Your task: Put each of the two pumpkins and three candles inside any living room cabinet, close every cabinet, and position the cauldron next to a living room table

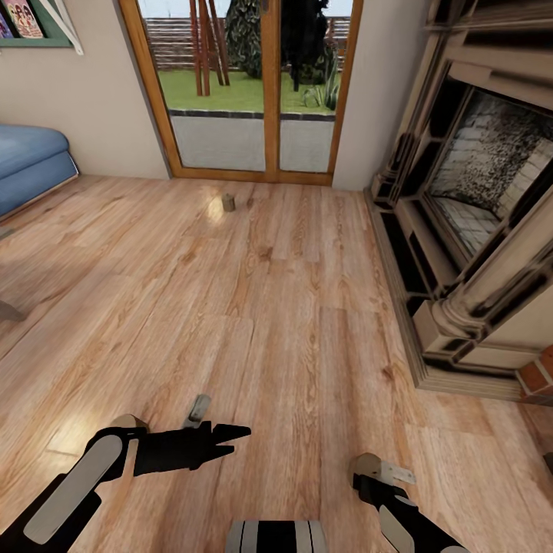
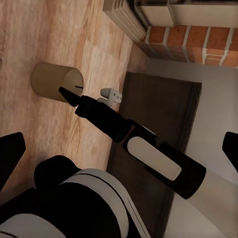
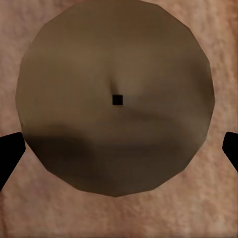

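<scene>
**One candle under the right end effector, a second candle far on the floor**

A candle [image 3: 116,99] stands upright on the wooden floor [image 1: 292,322], and the right wrist view looks straight down on its round cream top, with a small dark wick at the middle. The two dark fingertips [image 3: 10,153] of the right end effector [image 1: 369,465] show at both sides of this candle, spread wider than it and not touching it, so the end effector is apart. In the head view this candle shows only as a small tan shape at the tip of the right arm, low in the picture. The left wrist view shows the same candle [image 2: 57,82] from the side, a short tan cylinder just beside the tip of the right arm, with a dark cabinet [image 2: 158,148] near it against the wall.

A second candle [image 1: 228,202] stands on the floor well apart from the robot, near the glass door [image 1: 253,84] with its orange wood frame.

The left end effector [image 1: 230,442] hangs over the floor and holds nothing; its fingers lie close together in the head view, but its fingertips [image 2: 10,153] show far apart in the left wrist view, so it is apart too.

A stone fireplace [image 1: 476,200] stands at the right, and a blue sofa [image 1: 31,161] at the left.
</scene>
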Available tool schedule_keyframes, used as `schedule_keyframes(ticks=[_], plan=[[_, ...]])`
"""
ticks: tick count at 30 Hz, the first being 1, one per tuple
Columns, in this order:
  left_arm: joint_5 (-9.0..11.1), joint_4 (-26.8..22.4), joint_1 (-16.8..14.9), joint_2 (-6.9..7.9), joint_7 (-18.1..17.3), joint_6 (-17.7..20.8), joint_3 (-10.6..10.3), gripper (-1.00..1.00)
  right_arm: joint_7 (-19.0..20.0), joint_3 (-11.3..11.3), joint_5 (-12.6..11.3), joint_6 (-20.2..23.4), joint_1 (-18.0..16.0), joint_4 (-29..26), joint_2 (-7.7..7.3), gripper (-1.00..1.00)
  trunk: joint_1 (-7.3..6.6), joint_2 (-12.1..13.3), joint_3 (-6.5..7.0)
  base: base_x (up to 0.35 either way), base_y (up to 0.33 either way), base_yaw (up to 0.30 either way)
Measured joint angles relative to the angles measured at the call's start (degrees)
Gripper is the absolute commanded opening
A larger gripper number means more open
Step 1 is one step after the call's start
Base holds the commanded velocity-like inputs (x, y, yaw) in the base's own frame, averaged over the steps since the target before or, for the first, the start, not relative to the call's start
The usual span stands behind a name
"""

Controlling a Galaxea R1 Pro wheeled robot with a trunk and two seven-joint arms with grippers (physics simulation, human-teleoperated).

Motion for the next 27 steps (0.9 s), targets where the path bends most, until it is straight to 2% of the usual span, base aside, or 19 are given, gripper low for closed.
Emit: schedule_keyframes(ticks=[27], plan=[[-0.04, 0.02, 0.03, -0.07, 0.00, -0.09, 0.00, 1.00, 0.00, -0.01, 0.09, 0.00, 0.00, 0.00, 0.09, 1.00, 0.00, 0.00, 0.00, 0.025, 0.003, 0.000]])
